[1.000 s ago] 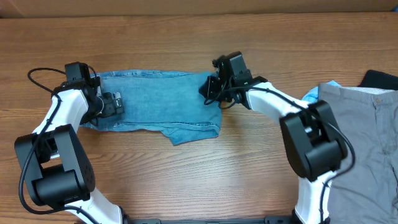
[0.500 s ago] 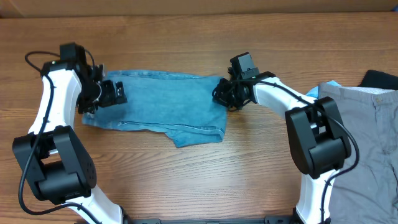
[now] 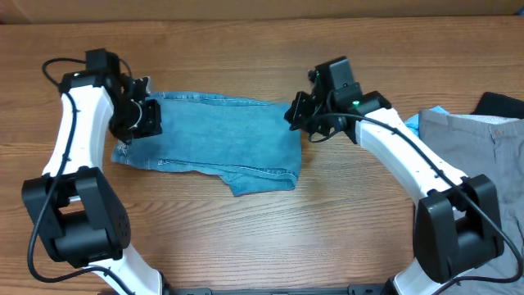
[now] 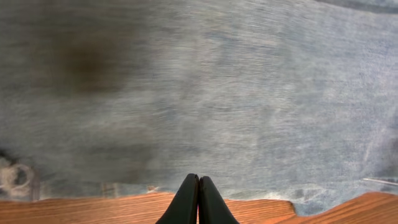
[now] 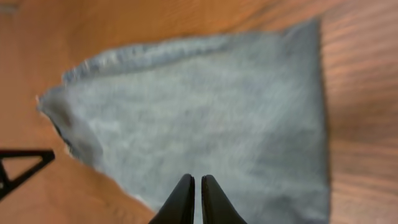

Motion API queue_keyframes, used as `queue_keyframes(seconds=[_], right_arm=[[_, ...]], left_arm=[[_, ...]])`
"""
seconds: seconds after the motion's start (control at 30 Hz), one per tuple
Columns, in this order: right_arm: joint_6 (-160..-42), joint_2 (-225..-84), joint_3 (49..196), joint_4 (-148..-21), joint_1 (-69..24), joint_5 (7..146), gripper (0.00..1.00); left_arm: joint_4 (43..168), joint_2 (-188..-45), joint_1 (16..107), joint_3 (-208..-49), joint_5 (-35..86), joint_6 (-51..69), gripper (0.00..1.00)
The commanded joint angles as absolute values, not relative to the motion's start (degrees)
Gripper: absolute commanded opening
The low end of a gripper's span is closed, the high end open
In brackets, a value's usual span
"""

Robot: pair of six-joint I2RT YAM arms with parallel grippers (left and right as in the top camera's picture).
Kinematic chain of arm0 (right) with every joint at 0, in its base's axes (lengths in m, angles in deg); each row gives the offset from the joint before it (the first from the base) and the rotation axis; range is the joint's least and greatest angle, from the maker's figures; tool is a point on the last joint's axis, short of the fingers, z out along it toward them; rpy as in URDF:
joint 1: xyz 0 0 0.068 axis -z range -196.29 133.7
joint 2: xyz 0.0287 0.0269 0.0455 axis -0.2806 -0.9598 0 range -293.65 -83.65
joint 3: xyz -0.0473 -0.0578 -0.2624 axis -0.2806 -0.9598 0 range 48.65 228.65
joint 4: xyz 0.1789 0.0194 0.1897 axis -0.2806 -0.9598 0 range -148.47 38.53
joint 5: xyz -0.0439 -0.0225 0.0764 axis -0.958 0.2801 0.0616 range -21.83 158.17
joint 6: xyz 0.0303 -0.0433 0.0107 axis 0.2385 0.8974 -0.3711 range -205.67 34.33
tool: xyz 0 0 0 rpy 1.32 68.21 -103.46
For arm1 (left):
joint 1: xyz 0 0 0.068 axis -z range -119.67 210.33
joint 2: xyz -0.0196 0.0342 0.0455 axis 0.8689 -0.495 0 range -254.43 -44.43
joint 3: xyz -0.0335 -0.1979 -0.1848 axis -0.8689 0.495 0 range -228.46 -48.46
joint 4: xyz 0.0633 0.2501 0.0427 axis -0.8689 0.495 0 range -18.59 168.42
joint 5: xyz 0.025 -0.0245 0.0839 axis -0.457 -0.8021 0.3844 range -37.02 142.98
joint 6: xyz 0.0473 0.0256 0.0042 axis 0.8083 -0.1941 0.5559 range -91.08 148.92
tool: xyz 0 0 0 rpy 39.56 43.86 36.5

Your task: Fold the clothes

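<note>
Grey trousers lie at the table's near right side. Farther in, the jeans lie flat across the middle, folded into a band, with one folded corner jutting toward the near edge. The left gripper sits over their left end, jaws pressed together, no cloth showing between them. The right gripper is over their right end, jaws nearly touching, nothing visibly pinched. Beyond the trousers, a pale-blue garment and a black garment peek out.

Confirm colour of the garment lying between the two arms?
Light-blue denim jeans, clearest in the overhead view.
</note>
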State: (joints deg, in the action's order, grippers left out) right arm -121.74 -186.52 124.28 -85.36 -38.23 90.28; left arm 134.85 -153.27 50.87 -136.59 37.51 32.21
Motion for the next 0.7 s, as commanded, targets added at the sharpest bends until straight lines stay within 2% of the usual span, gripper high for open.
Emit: queue_keyframes(seconds=[0.0,0.17,0.27,0.47,0.67], right_arm=[[-121.26,-187.11,123.76,-84.88,-41.16,91.66,0.1],[-127.29,-190.24,121.51,-84.66,-42.82,86.33,0.15],[-127.95,-193.69,121.07,-84.77,-42.82,87.83,0.13],[-130.35,-200.71,121.07,-85.88,-42.86,92.03,0.04],[-136.54,-204.84,121.03,-91.69,-41.79,91.79,0.04]], left_arm=[[131.84,-153.07,55.6,-136.03,44.4,30.57,0.04],[121.87,-153.09,57.48,-129.8,59.02,22.75,0.04],[117.35,-153.07,56.64,-126.21,59.37,22.46,0.04],[113.02,-153.09,53.96,-121.8,59.41,22.49,0.04],[110.48,-153.12,49.56,-120.57,59.59,22.44,0.04]])
